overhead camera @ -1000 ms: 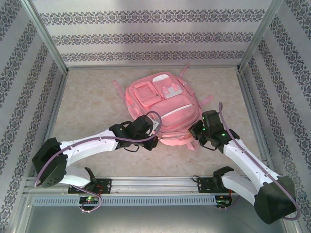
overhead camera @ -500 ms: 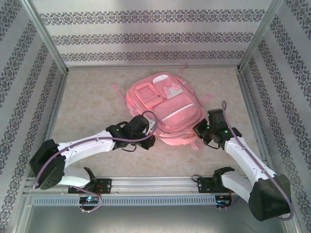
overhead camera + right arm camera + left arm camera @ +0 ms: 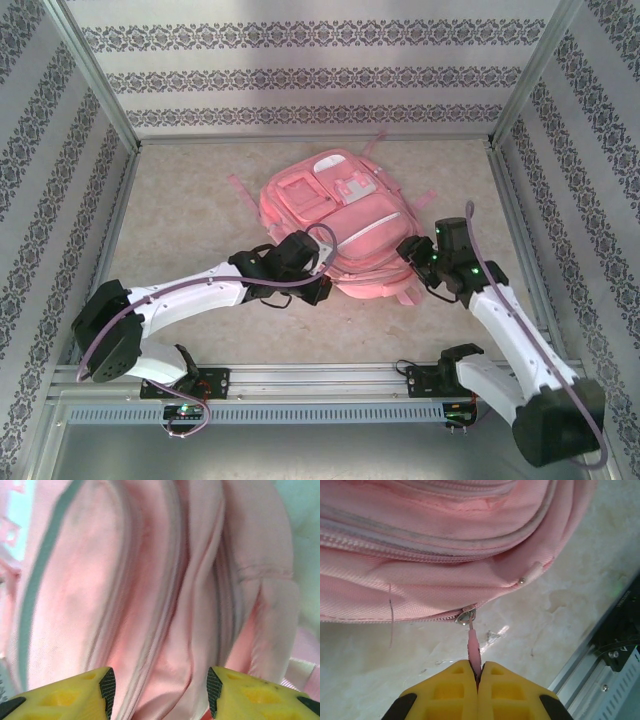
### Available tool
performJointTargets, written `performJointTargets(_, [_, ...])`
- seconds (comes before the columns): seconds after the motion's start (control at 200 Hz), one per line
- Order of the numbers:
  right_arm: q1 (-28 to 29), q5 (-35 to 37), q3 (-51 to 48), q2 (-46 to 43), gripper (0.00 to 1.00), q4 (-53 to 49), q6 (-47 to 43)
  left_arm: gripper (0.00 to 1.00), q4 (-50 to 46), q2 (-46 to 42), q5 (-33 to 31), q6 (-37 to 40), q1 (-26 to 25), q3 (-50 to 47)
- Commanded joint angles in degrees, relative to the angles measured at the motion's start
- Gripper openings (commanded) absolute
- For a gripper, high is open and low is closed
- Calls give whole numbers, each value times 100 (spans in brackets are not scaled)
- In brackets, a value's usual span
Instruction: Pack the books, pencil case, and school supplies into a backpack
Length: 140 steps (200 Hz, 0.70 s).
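The pink backpack [image 3: 340,205] lies flat mid-table, its front pockets facing up. At its near left corner my left gripper [image 3: 322,291] is shut on the pink zipper pull [image 3: 473,647], which hangs from a metal slider [image 3: 466,616] on the bottom seam of the backpack [image 3: 445,555]. The left gripper [image 3: 479,672] pinches the pull well above the table top. My right gripper [image 3: 408,252] is at the near right side, jaws open; in the right wrist view the right gripper [image 3: 160,690] straddles folded backpack [image 3: 165,580] fabric without clamping it. Books, pencil case and school supplies are out of view.
A metal rail [image 3: 600,670] runs along the table's near edge, on the near side of the left gripper. Patterned walls and frame posts [image 3: 515,90] close in the table on three sides. Loose pink straps [image 3: 240,190] stick out from the bag.
The right gripper has opened and come off the backpack's near right edge, its arm swinging right. The left gripper stays shut on the pull and has shifted slightly right.
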Motion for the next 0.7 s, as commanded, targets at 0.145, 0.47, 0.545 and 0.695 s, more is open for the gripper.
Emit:
performJointTargets(0.145, [791, -42, -444, -838, 58, -102, 1346, 0, -176, -5, 190, 158, -314, 390])
performJointTargets(0.47, [2150, 476, -458, -255, 51, 482, 2259, 0, -207, 250, 172, 159, -491, 744])
performJointTargets(0.545, [2340, 692, -481, -230, 46, 483, 2328, 0, -203, 290, 186, 157, -492, 799])
performJointTargets(0.695, [2392, 1026, -591, -214, 38, 505, 2286, 0, -168, 306, 191, 158, -499, 849])
